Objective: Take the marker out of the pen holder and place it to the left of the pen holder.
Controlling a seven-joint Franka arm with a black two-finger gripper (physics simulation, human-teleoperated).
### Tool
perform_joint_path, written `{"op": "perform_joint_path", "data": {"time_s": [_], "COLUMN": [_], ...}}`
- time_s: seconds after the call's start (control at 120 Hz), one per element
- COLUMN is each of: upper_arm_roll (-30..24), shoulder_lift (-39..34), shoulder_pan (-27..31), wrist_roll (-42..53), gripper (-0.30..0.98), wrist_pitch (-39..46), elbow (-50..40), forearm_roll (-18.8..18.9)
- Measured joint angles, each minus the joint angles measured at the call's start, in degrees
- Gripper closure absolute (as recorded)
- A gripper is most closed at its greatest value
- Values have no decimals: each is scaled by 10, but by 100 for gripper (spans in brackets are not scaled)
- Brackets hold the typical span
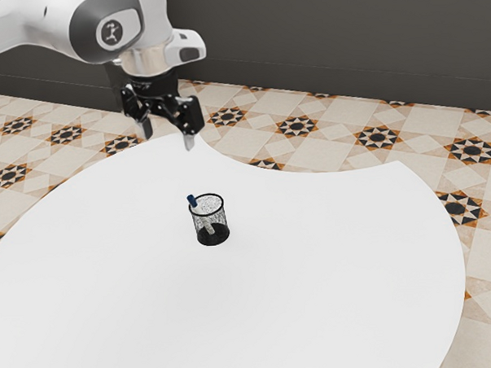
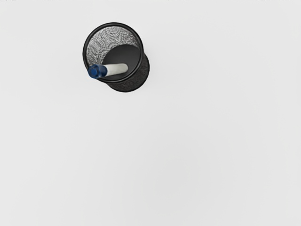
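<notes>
So our end effector (image 1: 167, 133) is up in the air over the far side of the desk (image 1: 314, 271), fingers spread well apart with nothing between them. The marker (image 2: 115, 69) is sitting in the pen holder (image 2: 129, 85), below our end effector and off to one side. It's leaning, with the blue cap (image 1: 192, 201) poking out past the rim and the pale end down inside the cup.

We'd call this the approach, so the job's basically all ahead of us. Best bet, imo: slide across till we're above that cap, then turn the hand so the fingers close across the marker's lean, one each side. Then we come down slow. The cap rests against or right by the rim, so we'd want a pinch on the bit that sticks out, without biting the mesh too. Catch the rim and the whole cup probably comes along for the ride, or tips over.

Once we've got it, we'd pull up along the lean rather than yank it sideways, and lift till the bottom end clears the rim. Only then head over to the holder's left and set it down gently, cos it might roll.
</notes>
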Motion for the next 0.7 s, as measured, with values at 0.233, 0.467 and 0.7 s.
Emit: {"op": "perform_joint_path", "data": {"time_s": [0.233,0.467,0.7], "upper_arm_roll": [26,14,8], "shoulder_lift": [55,203,238], "shoulder_pan": [-34,103,136], "wrist_roll": [-28,-37,-5], "gripper": [0,0,0], "wrist_pitch": [34,155,240], "elbow": [-17,0,5], "forearm_roll": [-5,-24,-123]}}
